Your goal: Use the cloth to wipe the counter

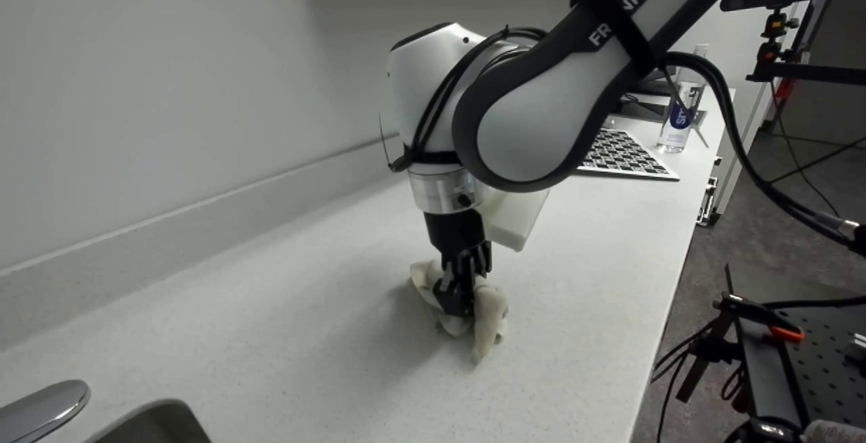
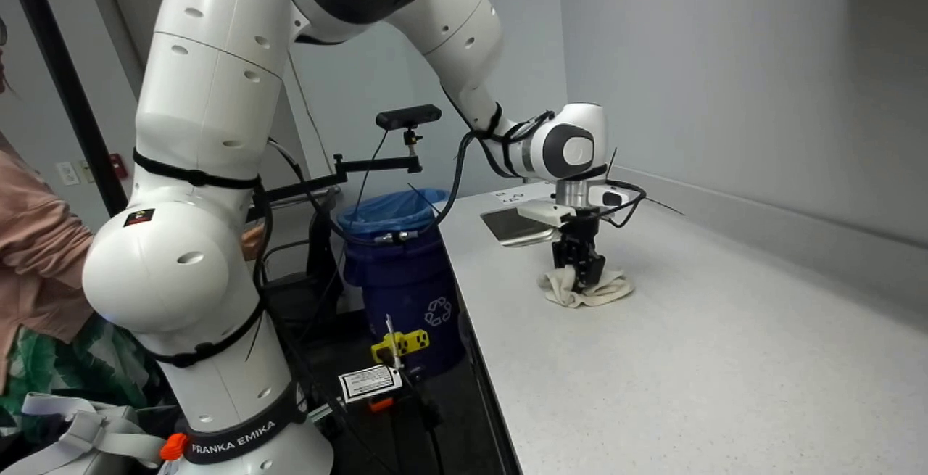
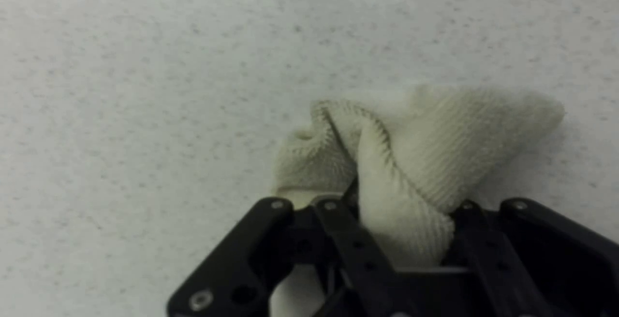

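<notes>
Cream cloth [image 3: 449,147] gripped and down on the desk [image 1: 304,335]

And here's the hold: the end effector [image 1: 458,297] points down, clenched on a thick fold, black fingers [image 3: 346,225] flanking it in the wrist view. The cloth lies right beneath and around the tips, touching the desk, bulging out on either side in both exterior views. Watch the lie of it, because the stroke turns on that: the bunch sits off-centre. In the wrist view its long axis slants from the gap between the fingers toward the upper right, a broad tail reaching that way, a shorter lump sitting to the left. No reaching called for, I'd say; a low sideways drag with steady pressure looks like the move. How much is wiped, I can't tell! Mind the run, too: in an exterior view, what looks like a faucet [image 1: 47,406] and a dark sink basin [image 1: 159,423] sit at the near end. Lift too high and only crumpled edges may brush the surface.
</notes>
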Controlling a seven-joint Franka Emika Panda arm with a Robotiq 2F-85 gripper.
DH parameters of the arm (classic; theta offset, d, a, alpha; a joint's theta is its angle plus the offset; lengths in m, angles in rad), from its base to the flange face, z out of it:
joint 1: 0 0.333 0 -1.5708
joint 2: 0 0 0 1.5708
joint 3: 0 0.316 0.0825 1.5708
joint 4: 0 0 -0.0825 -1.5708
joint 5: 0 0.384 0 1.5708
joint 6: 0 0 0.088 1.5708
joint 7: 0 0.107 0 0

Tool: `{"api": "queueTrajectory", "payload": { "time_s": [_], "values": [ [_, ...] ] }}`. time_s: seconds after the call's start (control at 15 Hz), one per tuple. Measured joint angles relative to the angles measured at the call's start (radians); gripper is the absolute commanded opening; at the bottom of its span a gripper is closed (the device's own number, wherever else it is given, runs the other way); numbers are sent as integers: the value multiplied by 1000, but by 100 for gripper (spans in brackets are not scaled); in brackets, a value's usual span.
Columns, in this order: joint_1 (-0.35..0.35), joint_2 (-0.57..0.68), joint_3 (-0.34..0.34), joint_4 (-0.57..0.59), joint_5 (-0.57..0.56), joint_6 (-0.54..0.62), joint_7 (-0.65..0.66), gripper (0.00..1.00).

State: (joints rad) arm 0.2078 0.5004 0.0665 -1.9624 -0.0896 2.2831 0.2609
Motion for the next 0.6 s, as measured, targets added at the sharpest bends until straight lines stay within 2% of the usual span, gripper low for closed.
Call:
{"api": "queueTrajectory", "payload": {
  "time_s": [0.33, 0.6],
  "values": [
    [59, 67, 60, 110, 33, 22, 15, 4],
    [100, 88, 38, 155, 3, 100, 50, 4]
  ]
}}
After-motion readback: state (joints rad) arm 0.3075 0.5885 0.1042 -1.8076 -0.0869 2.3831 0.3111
